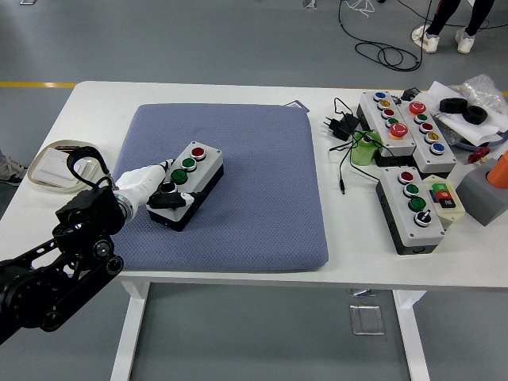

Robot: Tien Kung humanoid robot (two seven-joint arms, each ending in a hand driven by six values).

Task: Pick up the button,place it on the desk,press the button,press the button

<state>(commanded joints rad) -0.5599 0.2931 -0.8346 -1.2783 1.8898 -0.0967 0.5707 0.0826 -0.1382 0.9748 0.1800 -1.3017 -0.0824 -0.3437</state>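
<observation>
A robotics lab: grey floor with trailing cables [385,54], a white bench [238,91] crowded with push-button control boxes [397,121] and a power adapter [337,125].

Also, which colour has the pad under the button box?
The pad is blue-grey with a fine dotted texture; the head view shows it under the button box.

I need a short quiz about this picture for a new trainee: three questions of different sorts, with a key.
1. True or false: the button box lies on the blue pad.
2. Which hand is at this box? A) the left hand B) the right hand
3. Fill in: the button at the far end of the box is ____.

Key:
1. True.
2. A. The right hand is not in view.
3. Red; two green buttons come next toward the hand.
</observation>
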